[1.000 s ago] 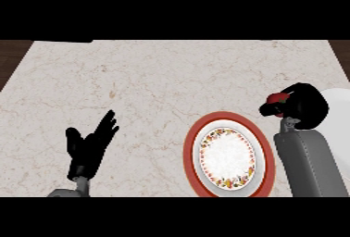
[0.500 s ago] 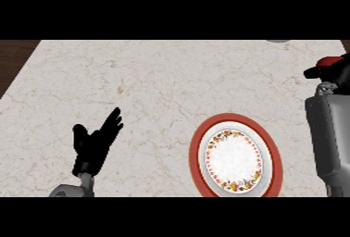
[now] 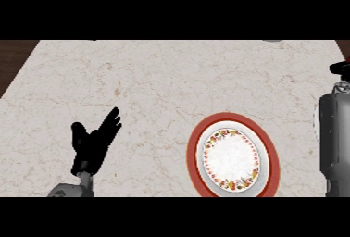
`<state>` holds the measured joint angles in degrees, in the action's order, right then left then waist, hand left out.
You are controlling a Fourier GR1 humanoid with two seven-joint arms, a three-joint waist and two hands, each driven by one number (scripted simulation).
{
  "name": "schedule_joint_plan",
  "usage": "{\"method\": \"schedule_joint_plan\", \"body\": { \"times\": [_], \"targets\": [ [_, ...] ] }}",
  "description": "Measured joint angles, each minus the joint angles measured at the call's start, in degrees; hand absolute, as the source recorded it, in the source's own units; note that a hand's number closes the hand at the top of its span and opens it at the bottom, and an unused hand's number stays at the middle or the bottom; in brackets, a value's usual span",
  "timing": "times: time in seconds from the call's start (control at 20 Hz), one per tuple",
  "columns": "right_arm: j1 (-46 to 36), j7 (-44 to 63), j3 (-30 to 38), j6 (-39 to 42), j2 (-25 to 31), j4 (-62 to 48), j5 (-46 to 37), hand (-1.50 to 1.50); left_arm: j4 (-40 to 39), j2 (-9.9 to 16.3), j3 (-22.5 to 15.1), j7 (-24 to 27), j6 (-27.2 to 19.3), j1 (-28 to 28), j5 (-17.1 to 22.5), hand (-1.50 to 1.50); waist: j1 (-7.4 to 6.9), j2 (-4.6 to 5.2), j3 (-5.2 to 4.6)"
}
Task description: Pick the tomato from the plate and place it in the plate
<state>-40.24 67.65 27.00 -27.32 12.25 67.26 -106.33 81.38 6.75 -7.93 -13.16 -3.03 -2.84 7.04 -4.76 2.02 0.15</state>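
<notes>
Plate (image 3: 268, 139), red-rimmed, sits on table (image 3: 157, 83) lower right. Left hand (image 3: 92, 143) rests open, lower left. Right hand (image 3: 340, 68) mostly cut off at right edge; grip and tomato can't be made out.

We see the counter (image 3: 171, 83) as pale marble-like stone w/ thin brownish veins, smooth, matt to faint sheen. At its left edge a dark strip (image 3: 14, 55) looks like wood, brown, dull. The plate (image 3: 268, 139) looks like glazed ceramic: red-orange rim, smooth white centre w/ a printed band of small red, yellow and green motifs, slight gloss. The left hand (image 3: 92, 141) reads as matt black plastic or rubber, no highlights; its wrist piece (image 3: 68, 190) looks grey, metal-like. The right forearm (image 3: 334, 139) is smooth grey, satin, prob. metal or hard plastic, w/ soft shading along its length.
</notes>
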Motion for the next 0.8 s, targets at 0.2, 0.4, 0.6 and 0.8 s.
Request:
{"method": "schedule_joint_plan", "body": {
  "times": [0.2, 0.4, 0.6, 0.8],
  "targets": [
    [2.3, 0.3, 4.7, -4.1, -1.5, 0.1, -6.2, 1.50, -0.3, 0.1, 0.6, 0.1, -0.3, 0.2, 0.1, 0.00, 1.07, -0.34, 0.00],
    [5.1, 0.4, 10.1, -8.1, -2.0, 0.8, -11.1, 1.50, -0.5, 0.1, 1.1, 1.3, -0.3, 1.2, 0.2, 0.00, 1.93, -0.68, 0.03],
    [7.7, -1.2, 15.5, -13.6, -2.7, 0.4, -12.5, 1.50, -0.4, 0.1, 1.4, 1.9, -0.5, 2.0, 0.2, 0.00, 2.66, -1.02, 0.09],
    [8.8, -2.6, 20.6, -18.9, -2.4, -1.2, -11.9, 1.50, -0.4, -0.1, 1.6, 1.6, -0.8, 2.1, 0.3, 0.00, 3.13, -1.22, 0.08]
  ]
}}
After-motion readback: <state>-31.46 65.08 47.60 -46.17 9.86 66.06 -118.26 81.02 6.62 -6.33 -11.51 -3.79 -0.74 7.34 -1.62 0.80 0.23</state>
